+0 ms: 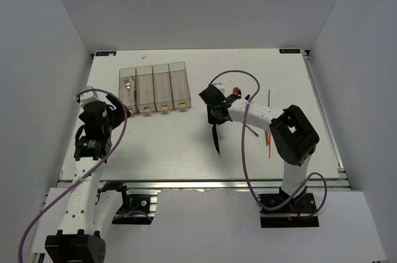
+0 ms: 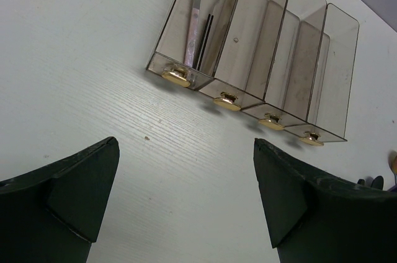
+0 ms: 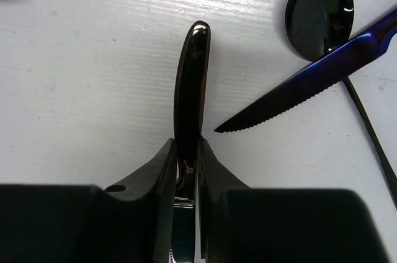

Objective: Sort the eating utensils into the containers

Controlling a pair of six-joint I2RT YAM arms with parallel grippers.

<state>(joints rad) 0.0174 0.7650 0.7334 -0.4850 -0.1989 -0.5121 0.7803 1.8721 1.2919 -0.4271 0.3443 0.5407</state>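
One black knife (image 3: 191, 71) is clamped by its handle in the right gripper (image 3: 186, 148), its long axis running near to far, while the bins (image 1: 180, 83) lie to its far left, close beside the left gripper (image 2: 186, 145), whose jaws gape empty.

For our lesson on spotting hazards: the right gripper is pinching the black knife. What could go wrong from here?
1. The right gripper pinches the black knife on its thin, glossy handle; it may swivel or slip.
2. The blue knife lies with its tip close beside it and could get nudged.
3. The bins are narrow; the long knife may catch on a wall.
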